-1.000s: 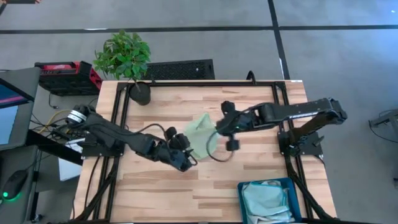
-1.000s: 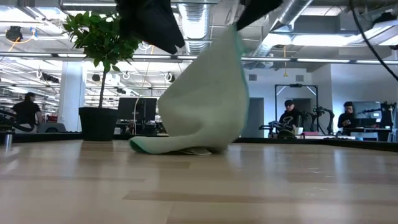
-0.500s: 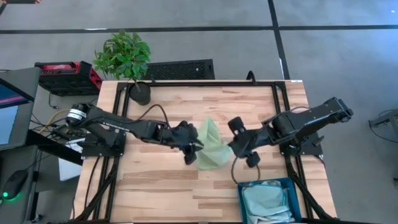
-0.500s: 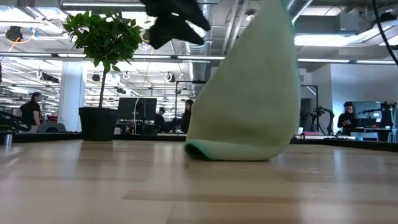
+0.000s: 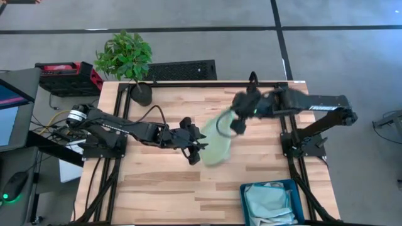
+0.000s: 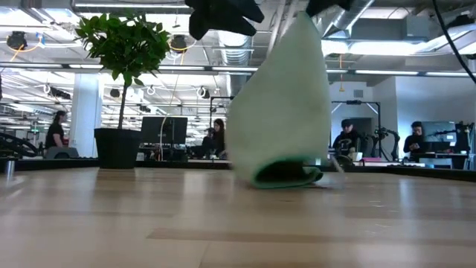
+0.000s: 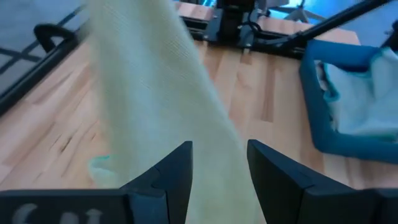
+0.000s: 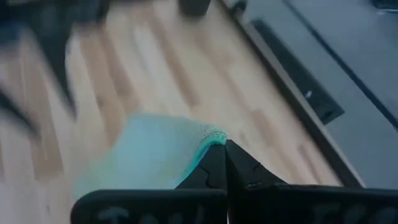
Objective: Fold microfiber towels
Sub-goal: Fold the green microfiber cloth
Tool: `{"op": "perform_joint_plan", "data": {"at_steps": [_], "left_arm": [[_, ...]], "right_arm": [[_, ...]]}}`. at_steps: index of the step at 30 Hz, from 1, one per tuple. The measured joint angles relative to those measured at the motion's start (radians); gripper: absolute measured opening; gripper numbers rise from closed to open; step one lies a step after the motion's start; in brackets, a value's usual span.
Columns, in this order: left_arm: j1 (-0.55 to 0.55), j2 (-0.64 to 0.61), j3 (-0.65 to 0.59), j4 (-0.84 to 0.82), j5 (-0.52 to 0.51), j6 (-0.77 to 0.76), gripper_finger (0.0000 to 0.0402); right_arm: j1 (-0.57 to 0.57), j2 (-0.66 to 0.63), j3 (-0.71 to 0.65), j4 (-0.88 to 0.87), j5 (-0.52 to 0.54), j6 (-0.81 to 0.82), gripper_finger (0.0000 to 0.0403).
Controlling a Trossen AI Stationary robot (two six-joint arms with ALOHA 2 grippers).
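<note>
Light green microfiber towel (image 5: 217,141): frame centre, hoisted by one corner so it hangs to unfurl, lower edge on table. Right gripper (image 8: 222,163): jaws pinching that corner. Left gripper (image 7: 217,171): spread, beside the cloth, ready to catch it.

L arm reaches in from the left, high over the bench middle; left gripper (image 5: 196,149) has jaws apart, nothing between them. R arm stretches from the right toward the far centre, wrist raised; right gripper (image 5: 235,123) has jaws pinched tight on the light green towel (image 5: 217,143).
</note>
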Motion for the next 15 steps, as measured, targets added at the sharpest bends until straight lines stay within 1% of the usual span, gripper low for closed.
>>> {"op": "perform_joint_plan", "data": {"at_steps": [3, 6, 9, 13, 15], "left_arm": [[-0.019, 0.001, 0.001, -0.003, -0.026, 0.022, 0.0145], [-0.049, 0.028, 0.001, 0.005, -0.105, 0.050, 0.0145], [-0.071, 0.059, -0.001, 0.005, -0.163, 0.072, 0.0145], [-0.078, 0.085, 0.001, 0.041, -0.183, 0.077, 0.0145], [-0.077, 0.109, 0.001, 0.055, -0.216, 0.082, 0.0145]], "right_arm": [[-0.038, 0.001, 0.094, -0.001, 0.000, 0.014, 0.0003], [-0.065, 0.002, 0.160, 0.018, -0.004, 0.012, 0.0003], [-0.078, 0.003, 0.192, 0.020, -0.029, -0.032, 0.0003], [-0.077, 0.003, 0.229, 0.022, -0.031, -0.023, 0.0003], [-0.077, 0.002, 0.236, 0.022, -0.044, -0.066, 0.0003]]}}
